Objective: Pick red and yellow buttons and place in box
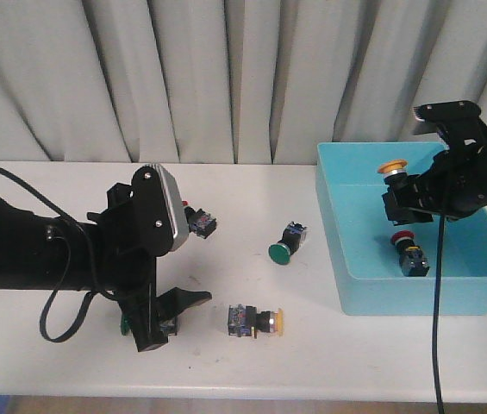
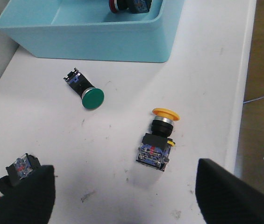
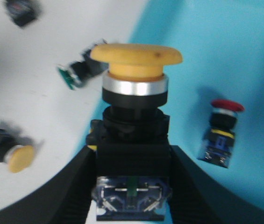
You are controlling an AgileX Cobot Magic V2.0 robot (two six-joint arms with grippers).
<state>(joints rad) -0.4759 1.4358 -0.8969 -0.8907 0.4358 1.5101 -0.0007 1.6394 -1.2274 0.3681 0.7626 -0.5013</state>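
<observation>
The right gripper [image 3: 131, 186] is clamping 1 yellow button [image 3: 134, 130] by its black body, cap pointing away from the jaws, hanging over the turquoise box [image 1: 359, 285]. Just beyond those jaws, 1 red button [image 1: 408, 253] is lying on the box floor. The left gripper [image 2: 122, 196] is hovering over the table [image 2: 206, 84] with its jaws spread wide and empty; a second yellow button [image 2: 159, 140] is lying just ahead between them, a green button [image 2: 86, 91] farther on, and another red button [image 2: 10, 177] beside 1 finger.
</observation>
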